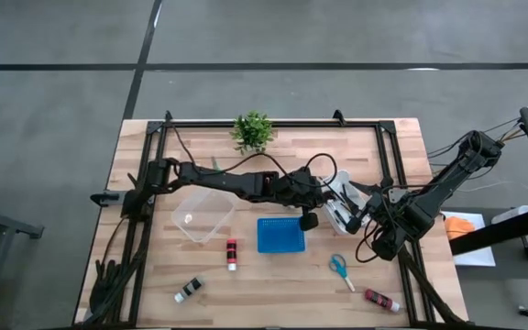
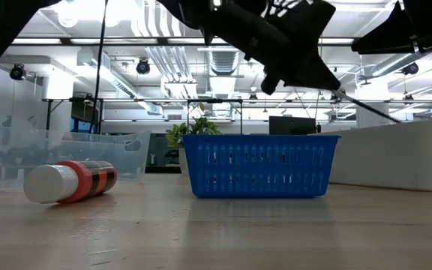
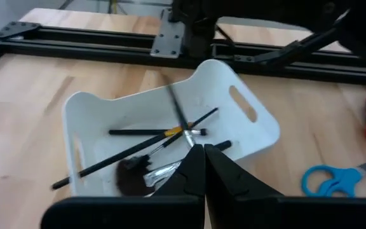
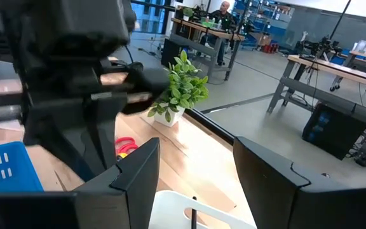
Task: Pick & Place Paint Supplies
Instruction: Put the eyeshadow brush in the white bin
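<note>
My left gripper (image 1: 310, 220) (image 3: 203, 152) is shut on a thin dark brush (image 3: 178, 114) over the white bin (image 3: 259, 121) (image 1: 342, 206), which holds several more brushes (image 3: 138, 132). In the low view the held brush (image 2: 366, 105) slants out of the gripper above the bin (image 2: 396, 154). My right gripper (image 4: 196, 184) stands open at the bin's right end (image 4: 183, 213), with nothing between its fingers. On the table lie a red paint bottle (image 1: 232, 255), a black-and-white bottle (image 1: 189, 290), blue scissors (image 1: 341, 270) and another red bottle (image 1: 382, 300). My left gripper pinches one end of the thin brush (image 3: 190, 141) between its two fingertips. The fingers slant down from the table's left, and the brush runs on beyond them, along their line. It hangs clear over the bin, its free end (image 2: 392, 118) lower than the held end.
A blue basket (image 1: 280, 235) stands just near of my left gripper, a clear tub (image 1: 203, 217) left of it. A small potted plant (image 1: 252, 131) sits at the far edge. A black frame (image 1: 388, 156) rings the table. Something red (image 4: 124, 146) lies beneath the left arm.
</note>
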